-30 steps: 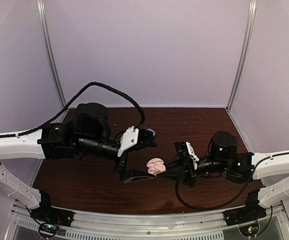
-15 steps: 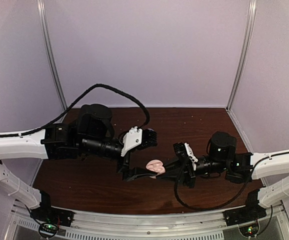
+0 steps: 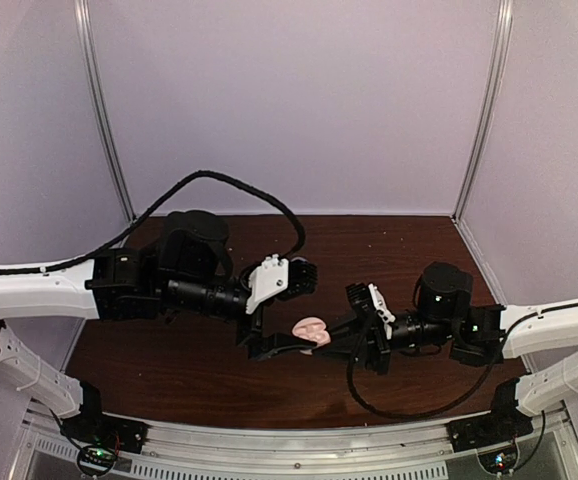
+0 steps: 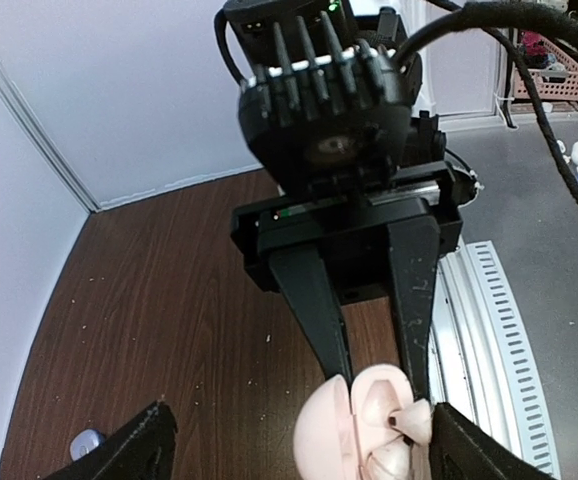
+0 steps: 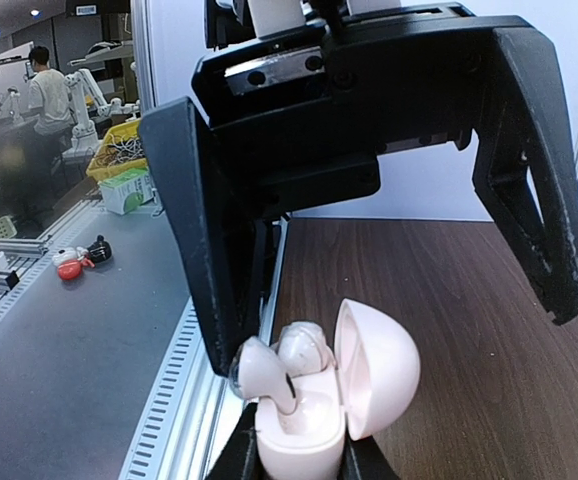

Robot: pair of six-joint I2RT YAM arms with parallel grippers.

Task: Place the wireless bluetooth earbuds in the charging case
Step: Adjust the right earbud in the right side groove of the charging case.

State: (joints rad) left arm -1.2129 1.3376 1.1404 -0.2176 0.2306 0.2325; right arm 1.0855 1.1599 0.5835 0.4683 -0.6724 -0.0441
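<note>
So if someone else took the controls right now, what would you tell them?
Right gripper: shut on the pink case, lid open.
Left gripper: open, a finger on each side of the case.
One earbud looks seated in the case; the other earbud sits raised.
Done: both earbuds placed.
Left: probably press the raised one down, then close the lid.

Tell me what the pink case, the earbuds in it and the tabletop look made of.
Charging case: likely moulded plastic, smooth satin pink, soft highlight on the open lid. Earbuds: seemingly the same pale pink plastic, slightly glossy. Table: dark brown wood-grain surface, possibly laminate; streaked grain shows.
</note>
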